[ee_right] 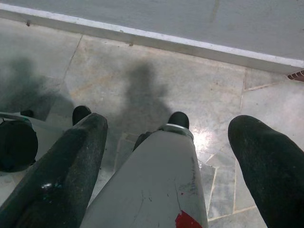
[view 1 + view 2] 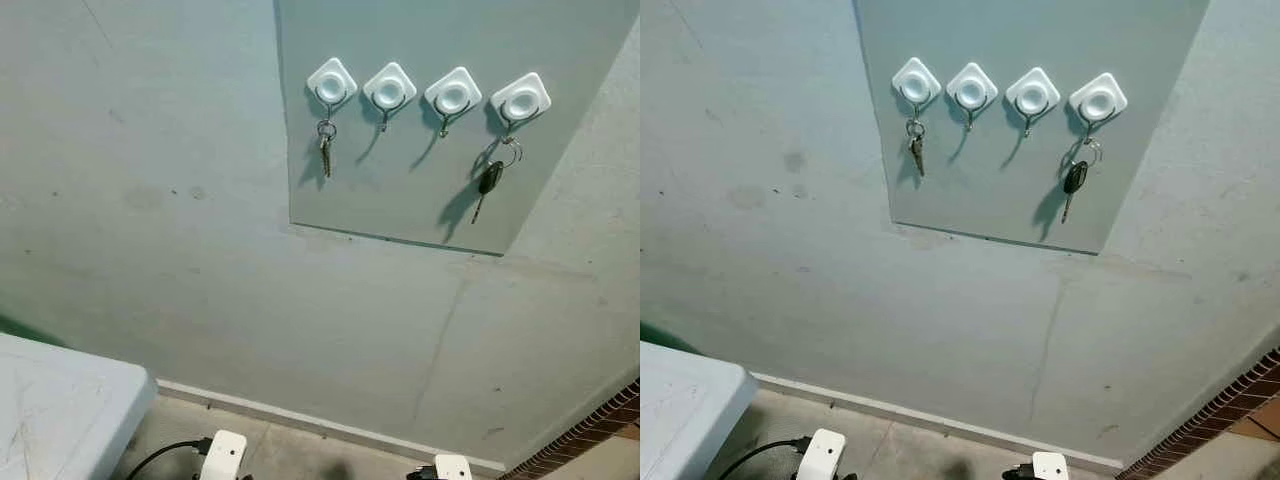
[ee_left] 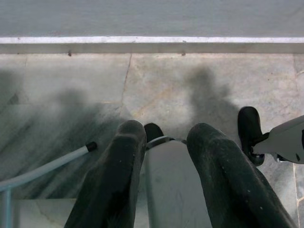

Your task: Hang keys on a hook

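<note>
Both sets of keys (image 2: 325, 148) and car key (image 2: 489, 178) already hung on hooks (image 2: 331, 83); left end effector (image 3: 164, 142) and right end effector (image 1: 171, 133) were spread, empty.

A pale grey-green wall (image 2: 200, 200) occupies most of the head views; it shows faint stains and a thin vertical crack in the lower right. A smoother grey panel (image 2: 400, 215) is fixed flat to the wall in the upper centre. A white skirting strip (image 2: 300, 418) runs along the wall's base, above a grey stone-tile floor (image 3: 166, 80) carrying soft shadows. The corner of a light grey table (image 2: 60, 410) enters at lower left. A black cable (image 2: 165, 455) runs to the robot's arm at the bottom edge. A red brick edge (image 2: 590, 432) appears at lower right.
</note>
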